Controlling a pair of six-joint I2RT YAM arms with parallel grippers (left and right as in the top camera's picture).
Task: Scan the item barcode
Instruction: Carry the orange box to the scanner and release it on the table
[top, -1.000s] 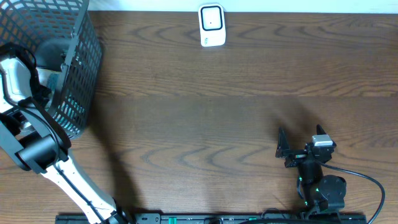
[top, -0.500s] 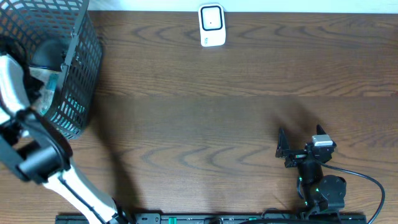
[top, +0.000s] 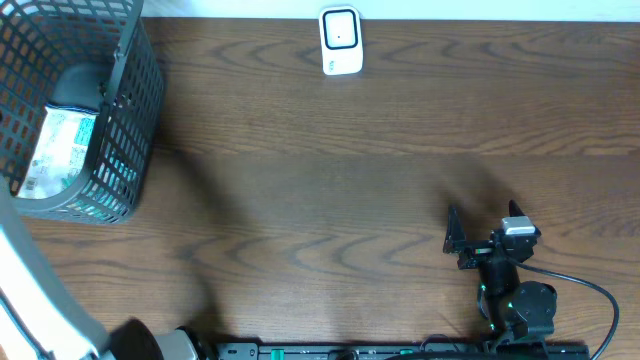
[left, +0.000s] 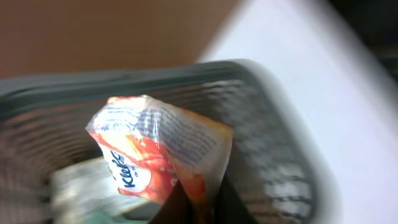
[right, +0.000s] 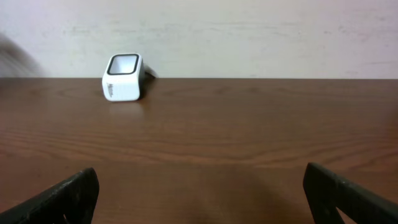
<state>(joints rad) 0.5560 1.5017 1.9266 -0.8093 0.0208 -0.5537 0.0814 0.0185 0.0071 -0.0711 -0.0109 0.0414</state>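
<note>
The left gripper (left: 196, 198) is clamped shut on the lower edge of an orange-and-white snack packet (left: 163, 152), held over the opening of the dark mesh basket (left: 273, 155). A pale wrapped pack (top: 58, 150) lies inside that basket. The right gripper (top: 483, 228) sits low over the wooden table (top: 330, 190), jaws spread wide and empty, facing the white barcode scanner (top: 340, 41) at the far edge.

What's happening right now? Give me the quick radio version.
Left hand shut on orange snack packet, over the basket. Right hand open, empty. Nothing between basket and scanner.
</note>
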